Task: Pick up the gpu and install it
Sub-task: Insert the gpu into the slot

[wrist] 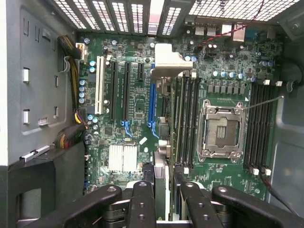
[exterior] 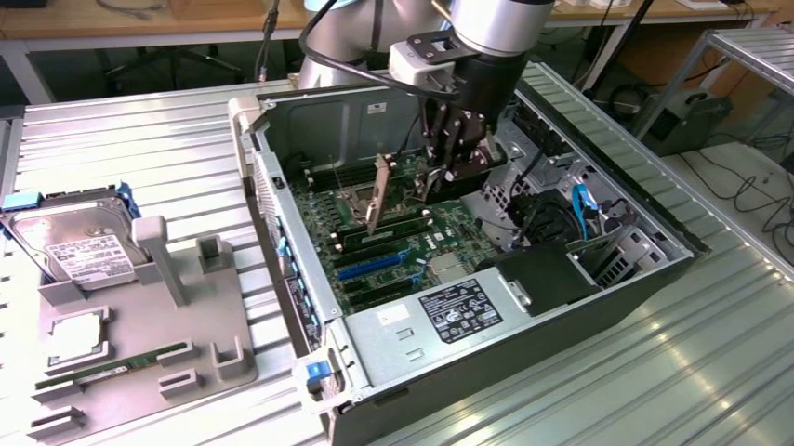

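- the open computer case (exterior: 372, 334) lay on its side on the ribbed metal table (exterior: 137, 139), and its green motherboard (wrist: 137, 109) showed inside.
- on the motherboard sat a bare silver cpu socket (wrist: 222, 128), long black memory slots and blue card slots (wrist: 152, 102).
- a grey tray (exterior: 137, 316) lay on the table toward the exterior view's left. it held a silver hard drive (exterior: 74, 246) with a white label, a slim green ram stick (exterior: 112, 364) and a flat square chip (exterior: 77, 336).
- the gpu (wrist: 161, 137) stood on its edge over the motherboard, between the blue card slots and the memory slots.
- the arm reached straight down into the case.
- the gripper (exterior: 449, 172) was above the board, and its black fingers (wrist: 142, 204) were closed around the top edge of the gpu.
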Robot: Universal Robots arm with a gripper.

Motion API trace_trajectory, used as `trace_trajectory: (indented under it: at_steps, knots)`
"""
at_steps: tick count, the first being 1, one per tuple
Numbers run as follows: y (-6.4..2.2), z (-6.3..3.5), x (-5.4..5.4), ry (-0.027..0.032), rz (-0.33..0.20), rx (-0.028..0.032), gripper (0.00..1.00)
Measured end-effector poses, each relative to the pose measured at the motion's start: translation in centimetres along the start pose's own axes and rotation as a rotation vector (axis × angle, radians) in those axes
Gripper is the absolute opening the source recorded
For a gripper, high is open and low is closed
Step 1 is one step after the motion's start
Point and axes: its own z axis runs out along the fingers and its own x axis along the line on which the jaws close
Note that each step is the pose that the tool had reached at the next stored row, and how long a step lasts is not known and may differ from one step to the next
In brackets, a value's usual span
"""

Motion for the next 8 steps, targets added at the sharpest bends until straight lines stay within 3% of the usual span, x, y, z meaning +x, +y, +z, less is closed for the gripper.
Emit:
trace_trajectory:
  at_steps: [8]
  knots:
    - [0.19, 0.10, 0.05, 0.0000, 0.000, 0.0001, 0.26]
